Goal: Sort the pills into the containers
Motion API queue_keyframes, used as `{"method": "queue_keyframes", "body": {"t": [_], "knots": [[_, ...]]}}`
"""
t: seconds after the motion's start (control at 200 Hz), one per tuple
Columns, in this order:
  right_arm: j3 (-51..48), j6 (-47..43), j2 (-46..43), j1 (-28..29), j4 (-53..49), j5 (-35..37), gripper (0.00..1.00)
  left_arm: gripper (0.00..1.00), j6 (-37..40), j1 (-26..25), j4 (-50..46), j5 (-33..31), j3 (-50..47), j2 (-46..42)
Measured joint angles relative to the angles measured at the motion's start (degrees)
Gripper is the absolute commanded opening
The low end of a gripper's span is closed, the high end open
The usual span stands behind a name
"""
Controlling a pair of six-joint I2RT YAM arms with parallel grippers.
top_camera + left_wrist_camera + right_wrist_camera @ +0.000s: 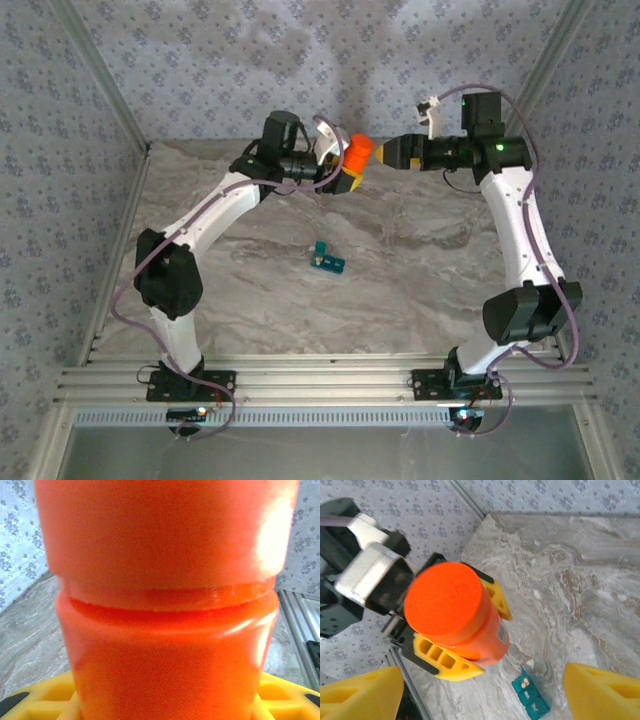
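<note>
Seen from above, the teal pill box [327, 260] lay near the middle of the marbled table [430, 300], well apart from both arms and untouched. At the far end the left gripper [343, 178] was clamped on an orange bottle [357, 157] held off the table. The right gripper [388, 152] stood just beside the bottle's capped end. In the left wrist view the orange bottle [165, 640] stood close against the lens, seated between yellow fingers [42, 700], with the cap [165, 530] on; this face bore no label. In the right wrist view the right gripper [482, 692] had its jaws wide apart with nothing between them, facing the flat top of the cap [444, 600]. The left gripper [485, 640] held the bottle by its body below the cap. The pill box [530, 698] lay on the table [580, 580] beyond, with pale specks in one compartment, possibly pills; they were too small to confirm. In my judgement the box is light, stiff thin plastic, apt to skid on the smooth top, and is best taken across its narrow sides. The bottle appears rigid, round and slick, so its cap is best taken around the rim. No brand, label or writing could be read in any view.
</note>
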Motion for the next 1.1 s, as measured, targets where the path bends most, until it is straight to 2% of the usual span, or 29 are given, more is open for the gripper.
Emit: {"method": "queue_keyframes", "body": {"t": [0.145,0.26,0.87,0.97,1.099], "knots": [[9.5,-4.0,3.3,1.0,-5.4,0.8,0.85,0.0,1.4,0.0,-3.7,2.2,1.6,0.0],[13.2,-6.0,5.6,2.5,-8.4,1.9,0.85,0.0,2.1,0.0,-5.8,3.4,2.2,0.1],[14.4,-7.6,8.5,6.4,-11.5,3.0,0.81,0.0,3.0,0.0,-9.3,4.5,3.0,0.8],[14.4,-7.5,9.0,6.8,-11.5,3.0,0.77,0.0,3.0,0.0,-9.3,4.5,3.0,0.8],[14.4,-7.7,9.5,6.9,-11.5,3.0,0.63,0.0,3.0,0.0,-9.4,4.5,3.0,0.8]]}}
